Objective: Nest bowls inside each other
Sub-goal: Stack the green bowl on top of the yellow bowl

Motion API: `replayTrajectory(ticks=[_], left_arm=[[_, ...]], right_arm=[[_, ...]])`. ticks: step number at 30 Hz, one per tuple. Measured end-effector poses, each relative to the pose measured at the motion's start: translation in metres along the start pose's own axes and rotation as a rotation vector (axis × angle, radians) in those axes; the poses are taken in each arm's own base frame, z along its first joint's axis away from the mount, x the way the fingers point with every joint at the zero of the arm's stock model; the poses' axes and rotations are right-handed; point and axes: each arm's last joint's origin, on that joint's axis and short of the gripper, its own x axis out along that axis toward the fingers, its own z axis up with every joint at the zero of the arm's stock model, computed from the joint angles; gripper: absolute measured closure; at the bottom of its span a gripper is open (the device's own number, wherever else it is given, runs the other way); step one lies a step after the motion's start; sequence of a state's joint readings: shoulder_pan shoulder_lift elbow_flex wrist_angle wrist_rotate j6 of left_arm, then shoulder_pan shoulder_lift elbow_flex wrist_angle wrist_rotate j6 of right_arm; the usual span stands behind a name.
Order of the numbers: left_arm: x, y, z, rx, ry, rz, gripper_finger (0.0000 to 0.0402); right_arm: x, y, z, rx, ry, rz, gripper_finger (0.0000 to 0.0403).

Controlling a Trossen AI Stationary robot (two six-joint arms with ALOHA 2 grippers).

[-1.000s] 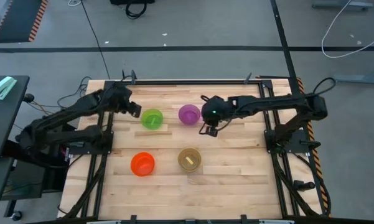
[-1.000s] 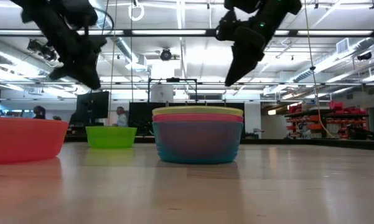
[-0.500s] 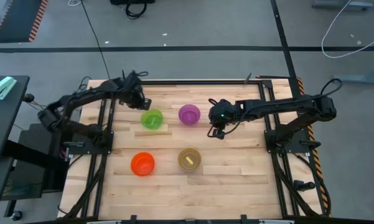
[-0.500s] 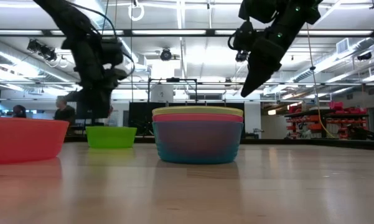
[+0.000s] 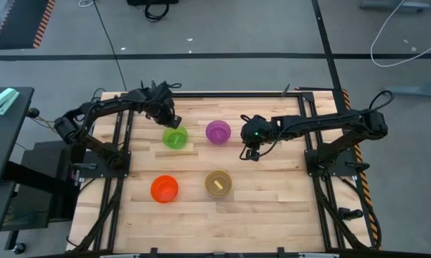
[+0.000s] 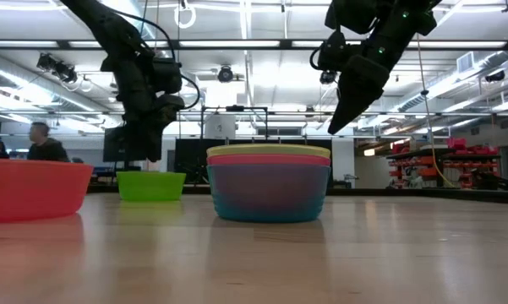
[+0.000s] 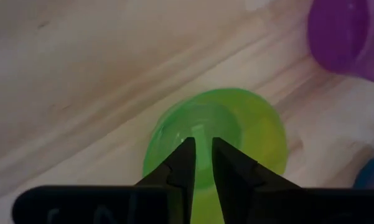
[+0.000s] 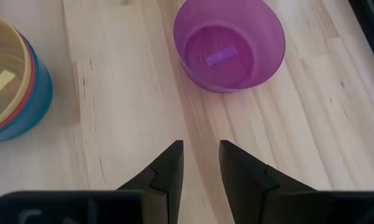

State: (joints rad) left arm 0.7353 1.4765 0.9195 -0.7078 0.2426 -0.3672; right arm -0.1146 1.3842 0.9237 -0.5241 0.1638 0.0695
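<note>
A green bowl (image 5: 176, 137) and a purple bowl (image 5: 217, 131) stand upright on the table's far half. An orange bowl (image 5: 164, 188) stands at the near left. Beside it is a stack (image 5: 218, 183): a yellow bowl in a pink-red one in a blue one. My left gripper (image 7: 199, 149) points down over the green bowl (image 7: 236, 134), above its far-left rim (image 5: 171, 120), fingers a narrow gap apart and empty. My right gripper (image 5: 249, 152) hangs in the air to the right of the purple bowl (image 8: 229, 43), slightly open and empty.
Bare wood lies between the bowls and along the table's near edge. The arms' black frames run along the left and right edges. In the low view the stack (image 6: 269, 181) hides the purple bowl. A person (image 6: 40, 142) shows in the room behind.
My left gripper has swung toward the table's right and down, from left of the green bowl to just above its far-left rim, fingers turned downward. My right gripper has drawn away from the purple bowl toward the right edge, then held still. No bowl has moved.
</note>
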Motion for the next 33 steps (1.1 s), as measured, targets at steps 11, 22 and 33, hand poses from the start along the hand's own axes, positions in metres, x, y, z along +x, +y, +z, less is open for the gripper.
replayTrajectory(ticks=[11, 22, 33], left_arm=[[0.005, 0.01, -0.012, -0.091, 0.068, 0.15, 0.0341], [0.024, 0.009, -0.015, -0.091, 0.153, 0.176, 0.0315], [0.049, 0.015, -0.013, -0.108, 0.229, 0.211, 0.0324]], right_arm=[[0.0, 0.0, 0.0, 0.003, -0.001, 0.0, 0.0292], [0.0, 0.0, 0.0, 0.005, -0.002, 0.0, 0.0292], [0.0, 0.0, 0.0, 0.006, -0.002, 0.0, 0.0292]])
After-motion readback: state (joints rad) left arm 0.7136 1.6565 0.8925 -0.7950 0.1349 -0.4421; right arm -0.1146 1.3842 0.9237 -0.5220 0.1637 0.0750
